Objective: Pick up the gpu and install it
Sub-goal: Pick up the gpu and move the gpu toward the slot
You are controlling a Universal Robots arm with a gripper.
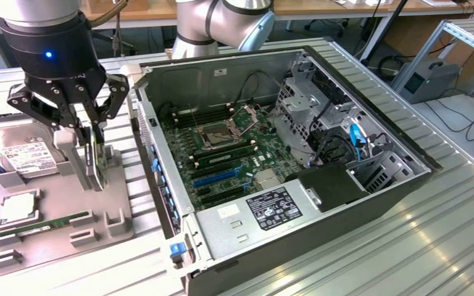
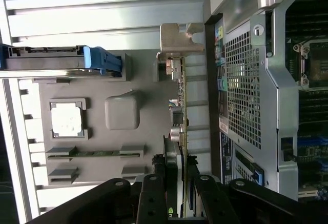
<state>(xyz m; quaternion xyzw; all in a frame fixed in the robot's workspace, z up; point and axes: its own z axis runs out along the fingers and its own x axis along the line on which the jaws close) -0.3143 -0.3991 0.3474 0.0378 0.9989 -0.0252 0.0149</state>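
Note:
The gpu [image 1: 99, 169] is a thin dark card standing on edge in a slot of the grey holder tray [image 1: 56, 237], at the exterior view's left. My gripper [image 1: 93, 143] reaches down over its upper edge, one finger pressed against each face, shut on the card. In the wrist view the gpu [image 2: 180, 106] runs away from my gripper [image 2: 180, 175], ending in its silver bracket [image 2: 177, 39]. The card's lower edge still rests in the tray.
An open computer case [image 1: 385, 185] lies at the exterior view's right, with its motherboard and blue slots [image 1: 216, 176] exposed. The tray also holds a hard drive [image 1: 19, 151], a processor [image 1: 19, 209] and a green RAM stick [image 1: 44, 223]. The case's perforated rear wall [image 2: 246, 80] stands close beside the card.

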